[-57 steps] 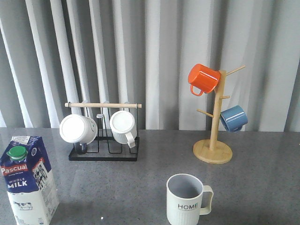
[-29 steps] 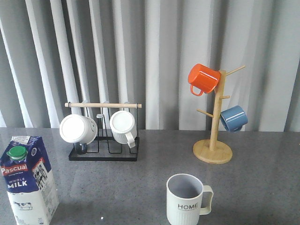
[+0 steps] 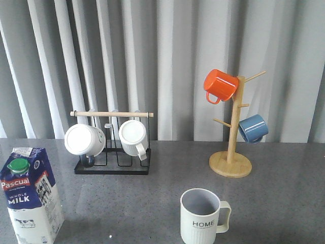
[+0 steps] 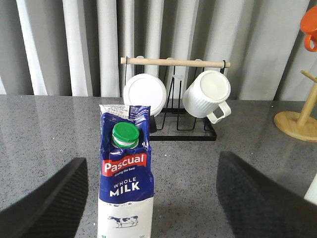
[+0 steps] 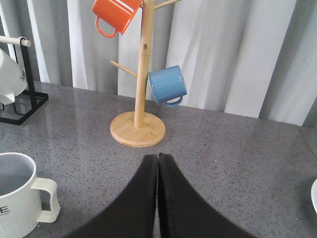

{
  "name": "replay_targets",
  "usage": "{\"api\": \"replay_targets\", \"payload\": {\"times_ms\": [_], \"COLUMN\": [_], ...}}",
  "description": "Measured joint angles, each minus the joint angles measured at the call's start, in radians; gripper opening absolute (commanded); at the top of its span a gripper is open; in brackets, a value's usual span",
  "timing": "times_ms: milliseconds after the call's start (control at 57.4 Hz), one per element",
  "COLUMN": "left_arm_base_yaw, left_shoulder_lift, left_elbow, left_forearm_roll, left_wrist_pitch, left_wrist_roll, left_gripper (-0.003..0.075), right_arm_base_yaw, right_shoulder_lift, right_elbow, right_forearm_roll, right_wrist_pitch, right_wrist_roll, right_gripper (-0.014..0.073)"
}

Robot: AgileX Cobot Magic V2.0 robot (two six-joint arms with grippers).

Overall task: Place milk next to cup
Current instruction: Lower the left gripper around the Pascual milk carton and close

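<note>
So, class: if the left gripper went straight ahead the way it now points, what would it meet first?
Most likely the milk carton. It stands upright between the open fingers of the left gripper, nearer than the mug rack. Exact depth is unclear.

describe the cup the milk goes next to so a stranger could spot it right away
On the grey table, in front of the wooden mug tree, one cup stands upright alone. It is pale, ribbed and printed HOME; the other mugs hang on racks.
</note>
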Motion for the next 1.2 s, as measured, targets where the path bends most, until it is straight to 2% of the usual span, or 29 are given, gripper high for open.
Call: {"api": "replay_targets", "payload": {"times_ms": [523,663,907,1203], "left_arm_base_yaw": [0.000,0.000,0.000,0.000], "left_shoulder_lift": [0.014,0.067,0.207,0.259], "left_elbow": [0.000,0.000,0.000,0.000], "left_forearm_roll": [-0.004,-0.034,-0.074,-0.100], "left_wrist_pitch": [0.054,0.051,0.022,-0.079], "left_wrist_roll": [-0.001,-0.039,-0.010,0.065], "left_gripper": [0.0519,0.0559,0.0724,0.0724], "right_arm_base_yaw": [0.000,0.000,0.000,0.000], "right_shoulder_lift": [0.000,0.000,0.000,0.000], "right_elbow": [0.000,0.000,0.000,0.000], "right_forearm_roll": [0.000,0.000,0.000,0.000], "right_wrist_pitch": [-0.001,-0.001,-0.001,-0.001], "right_wrist_roll": [0.000,0.000,0.000,0.000], "right_gripper": [-0.0009,-0.0009,-0.0009,-0.0009]}}
